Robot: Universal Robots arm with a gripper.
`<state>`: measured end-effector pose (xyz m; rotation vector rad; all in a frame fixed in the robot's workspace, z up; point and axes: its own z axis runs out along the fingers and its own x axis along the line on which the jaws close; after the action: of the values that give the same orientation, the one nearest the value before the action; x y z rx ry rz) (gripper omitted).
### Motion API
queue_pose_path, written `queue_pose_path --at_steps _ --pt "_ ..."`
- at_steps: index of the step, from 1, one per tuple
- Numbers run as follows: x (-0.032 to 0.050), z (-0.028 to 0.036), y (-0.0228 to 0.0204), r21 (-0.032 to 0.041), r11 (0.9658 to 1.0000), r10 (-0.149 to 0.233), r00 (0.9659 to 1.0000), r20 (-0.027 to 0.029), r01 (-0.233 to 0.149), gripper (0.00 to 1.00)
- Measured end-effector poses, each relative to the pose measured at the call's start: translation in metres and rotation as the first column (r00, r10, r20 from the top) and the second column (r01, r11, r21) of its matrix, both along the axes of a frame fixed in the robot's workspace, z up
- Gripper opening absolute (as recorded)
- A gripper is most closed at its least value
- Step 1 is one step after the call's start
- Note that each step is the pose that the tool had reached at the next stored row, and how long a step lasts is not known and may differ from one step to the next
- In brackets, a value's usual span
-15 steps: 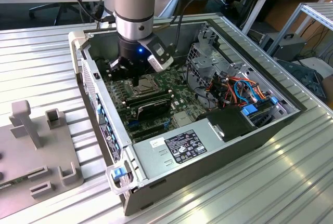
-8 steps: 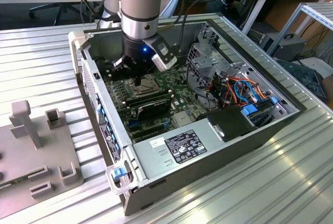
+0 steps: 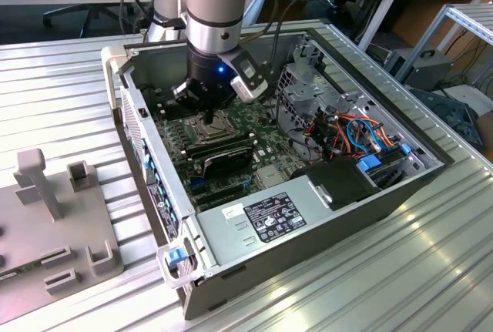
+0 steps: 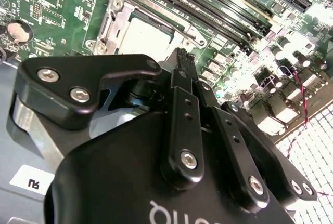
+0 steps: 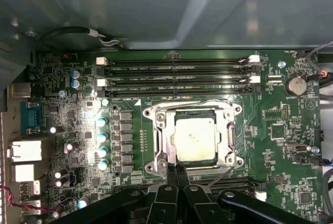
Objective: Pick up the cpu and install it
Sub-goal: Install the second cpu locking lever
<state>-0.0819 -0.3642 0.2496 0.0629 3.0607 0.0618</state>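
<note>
Exterior view first: the arm (image 3: 218, 8) reaches down into the open computer case (image 3: 308, 216) lying on its side on the ribbed metal table (image 3: 69, 78), and the gripper (image 3: 202, 105) hangs just above the green motherboard (image 3: 254, 155), with the grey power supply (image 3: 266, 220) towards five o'clock of it and a bundle of coloured cables (image 3: 350, 132) out at three o'clock. In the first wrist view the cpu (image 5: 195, 138) lies flat inside the metal socket frame (image 5: 195, 135), silver top facing up, its edges running parallel to the frame and to the memory slots (image 5: 177, 76) at twelve o'clock of it; it is close to square, so no long axis stands out. The gripper (image 5: 178, 174) sits at six o'clock of the socket, fingers (image 5: 169, 180) pressed together with nothing between them, tips just at the frame's edge and not on the chip. The second wrist view shows the same: cpu (image 4: 147, 38) seated in the frame (image 4: 112, 24), the closed black fingers (image 4: 182, 78) beside it and empty, rear ports (image 4: 283, 107) off to three o'clock.
</note>
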Motion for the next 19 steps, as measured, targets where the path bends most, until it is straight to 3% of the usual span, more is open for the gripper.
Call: queue_pose_path --at_steps 2,4,10,15,19 --pt "0.0058 0.0017 -0.0001 0.0002 1.0000 -0.002 0.9999 -0.0133 0.002 0.11" --pt "0.0084 0.0018 -0.0013 -0.0001 1.0000 -0.002 0.9999 -0.0168 0.002 0.11" --pt "0.0109 0.0018 -0.0143 0.0055 1.0000 -0.002 0.9998 -0.0189 0.002 0.11" --pt "0.0113 0.0018 -0.0176 0.0124 0.9999 -0.002 0.9998 -0.0195 0.002 0.11" --pt "0.0114 0.0018 -0.0178 0.0126 0.9999 -0.002 0.9998 -0.0195 0.002 0.11"
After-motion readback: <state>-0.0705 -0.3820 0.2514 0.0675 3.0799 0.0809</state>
